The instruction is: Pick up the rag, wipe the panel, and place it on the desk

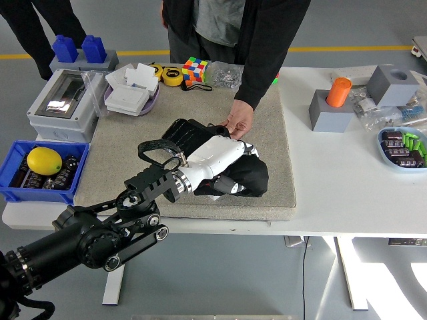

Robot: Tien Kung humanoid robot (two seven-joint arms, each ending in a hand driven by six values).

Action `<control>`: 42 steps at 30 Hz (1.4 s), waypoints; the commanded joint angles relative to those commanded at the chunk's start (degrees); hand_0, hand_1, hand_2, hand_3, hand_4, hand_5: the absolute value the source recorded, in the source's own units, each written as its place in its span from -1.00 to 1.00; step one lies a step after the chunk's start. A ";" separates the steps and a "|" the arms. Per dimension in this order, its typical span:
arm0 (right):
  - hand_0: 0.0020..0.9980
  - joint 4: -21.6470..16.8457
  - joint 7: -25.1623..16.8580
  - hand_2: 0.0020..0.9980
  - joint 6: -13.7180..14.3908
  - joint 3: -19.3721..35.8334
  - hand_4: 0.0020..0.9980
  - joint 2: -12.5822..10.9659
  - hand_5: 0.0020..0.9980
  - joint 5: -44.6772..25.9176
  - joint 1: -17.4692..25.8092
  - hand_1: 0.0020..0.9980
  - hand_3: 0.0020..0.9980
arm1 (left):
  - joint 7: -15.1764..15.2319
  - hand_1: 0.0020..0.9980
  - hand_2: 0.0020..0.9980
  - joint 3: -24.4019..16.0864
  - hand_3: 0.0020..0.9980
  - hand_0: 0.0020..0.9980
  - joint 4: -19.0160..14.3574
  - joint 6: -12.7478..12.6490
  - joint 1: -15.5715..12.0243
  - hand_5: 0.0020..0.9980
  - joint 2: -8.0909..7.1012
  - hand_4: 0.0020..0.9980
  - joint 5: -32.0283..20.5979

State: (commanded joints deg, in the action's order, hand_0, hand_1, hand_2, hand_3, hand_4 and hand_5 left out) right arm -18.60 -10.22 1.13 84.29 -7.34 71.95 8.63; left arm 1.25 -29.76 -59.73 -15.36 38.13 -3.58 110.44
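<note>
We've got the left hand point(220, 160) lying flat over the panel point(183, 133) on the grey mat point(273, 127), with the rag point(247, 177) bunched under and just past its fingers point(230, 187). The fingers look curled down onto the black cloth, pressing it more than pinching it, though the rag hides most of the fingertips, so how firm the hold is we can't quite tell. The rag sits at the panel's lower right end, spilling onto the mat near its front edge.

The panel is black and glossy, and only its upper left part shows from under the hand. Its long axis runs diagonally, from upper left down to lower right, across the line of the forearm.

A person at the far side has one hand point(238, 121) resting on the panel's far edge, fingers touching it. A blue bin point(13, 190) with a lemon point(44, 160) sits off to the left, right beside the mat.
</note>
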 joint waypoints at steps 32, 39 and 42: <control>0.19 -0.03 -0.12 0.10 0.09 0.29 0.87 0.01 -0.27 0.00 -0.03 0.21 0.08 | 3.51 -0.37 -0.08 -16.35 0.11 -0.53 15.26 -2.43 0.95 -1.00 -0.75 0.51 3.25; 0.18 -0.07 -0.14 0.10 0.09 0.41 0.87 0.06 -0.27 -0.01 -0.13 0.21 0.08 | 4.20 -0.37 -0.08 -20.82 0.11 -0.53 17.70 -3.38 1.20 -1.00 -1.07 0.51 4.58; 0.19 -0.06 -0.13 0.10 0.10 0.45 0.87 0.07 -0.27 0.00 -0.14 0.21 0.08 | 4.17 -0.38 -0.08 -22.11 0.11 -0.53 18.54 -3.44 1.26 -1.00 -1.31 0.51 5.03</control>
State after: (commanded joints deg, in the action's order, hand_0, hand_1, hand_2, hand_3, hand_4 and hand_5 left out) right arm -18.66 -10.35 1.23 84.75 -7.27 71.95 8.48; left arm 5.42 -51.88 -41.20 -18.80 39.39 -4.89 115.47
